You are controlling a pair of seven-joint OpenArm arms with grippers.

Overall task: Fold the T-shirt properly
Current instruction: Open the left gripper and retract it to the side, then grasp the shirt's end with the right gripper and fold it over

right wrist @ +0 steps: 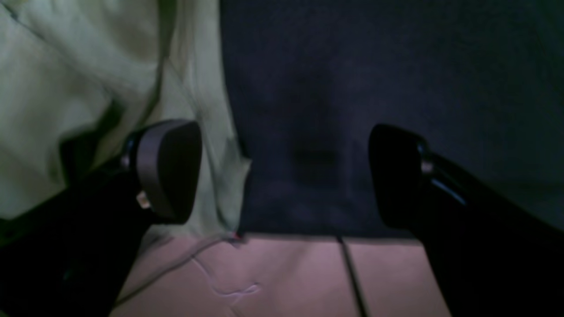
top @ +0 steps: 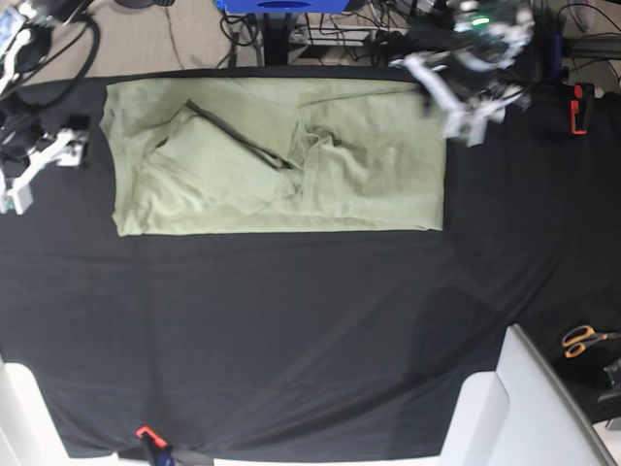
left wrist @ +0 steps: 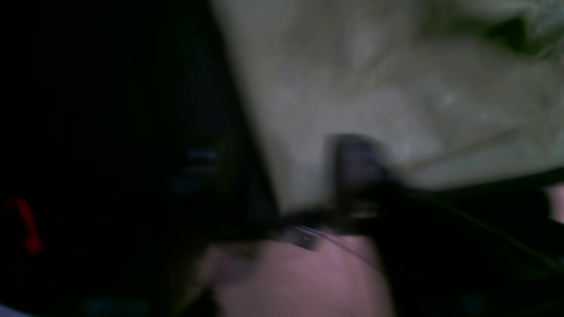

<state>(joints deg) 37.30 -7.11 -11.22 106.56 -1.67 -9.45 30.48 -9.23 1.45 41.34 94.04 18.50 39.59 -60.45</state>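
The pale green T-shirt (top: 281,155) lies flat on the black cloth (top: 291,330) near its far edge, sleeves and sides folded inward into a wide rectangle with creases across the middle. My right gripper (right wrist: 282,176) is open wide at the shirt's left end; one finger (right wrist: 167,171) hovers over the shirt's edge (right wrist: 88,66), and a strip of the shirt and black cloth show between the jaws. In the base view it sits at the left (top: 39,165). My left gripper (top: 456,102) is blurred by motion at the shirt's far right corner. The left wrist view shows one dark finger (left wrist: 357,171) over the shirt fabric (left wrist: 396,88).
Orange-handled scissors (top: 582,338) lie at the right edge. A red clamp (top: 577,109) grips the cloth at the far right, and another red clip (top: 146,432) holds the near edge. White panels (top: 529,408) stand at the near right. Cables and a blue stand (top: 281,5) lie behind.
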